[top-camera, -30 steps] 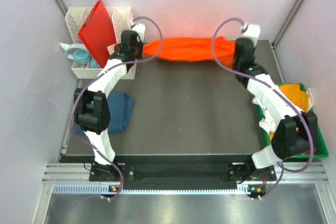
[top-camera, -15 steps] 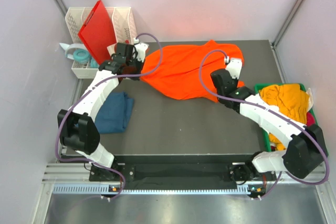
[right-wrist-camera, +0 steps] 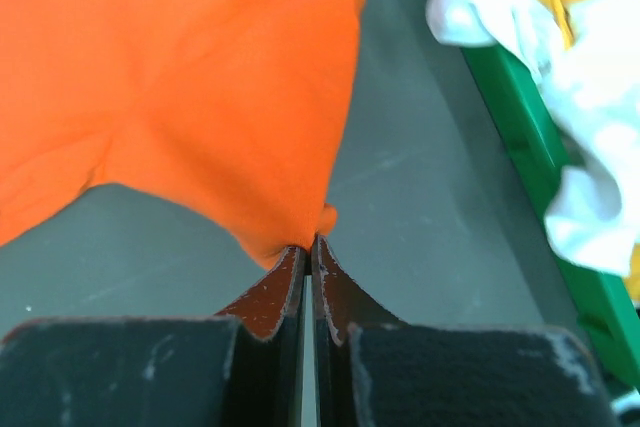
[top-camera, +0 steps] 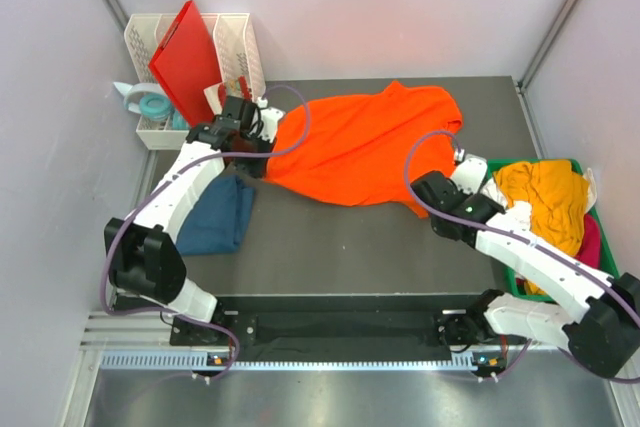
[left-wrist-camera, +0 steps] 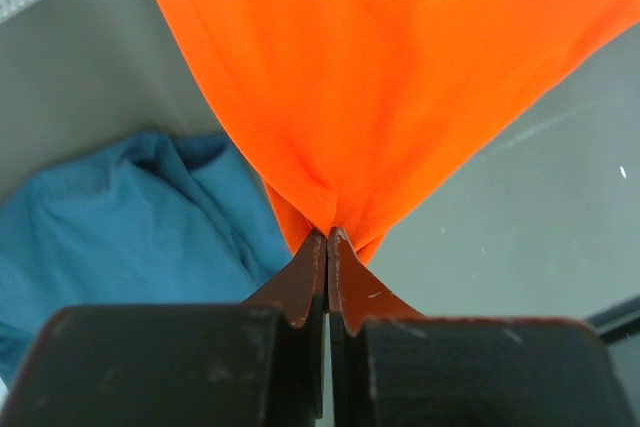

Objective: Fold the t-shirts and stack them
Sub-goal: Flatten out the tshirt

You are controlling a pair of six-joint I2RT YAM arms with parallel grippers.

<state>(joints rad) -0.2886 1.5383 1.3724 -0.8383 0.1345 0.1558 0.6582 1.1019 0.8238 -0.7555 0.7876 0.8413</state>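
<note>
A bright orange t-shirt [top-camera: 365, 142] is spread over the far middle of the dark table. My left gripper [top-camera: 262, 162] is shut on its near-left corner; in the left wrist view [left-wrist-camera: 327, 235] the cloth [left-wrist-camera: 390, 77] fans out from the closed tips. My right gripper [top-camera: 420, 199] is shut on its near-right corner, seen in the right wrist view [right-wrist-camera: 309, 243] with the cloth [right-wrist-camera: 200, 77] ahead. A folded dark teal-blue t-shirt [top-camera: 218, 215] lies at the left, also in the left wrist view [left-wrist-camera: 120, 217]. A mustard-yellow t-shirt [top-camera: 545, 195] with white cloth [right-wrist-camera: 560, 57] lies at the right.
A green bin [top-camera: 612, 287] at the right edge holds the yellow, white and pink cloth. A stiff red board [top-camera: 187, 59] leans in a white basket [top-camera: 240, 42] at the far left, with a tape roll [top-camera: 152, 105] beside it.
Both grippers have pulled the orange t-shirt from a bunched strip at the far edge toward the near side, so it now lies spread out on the table.
</note>
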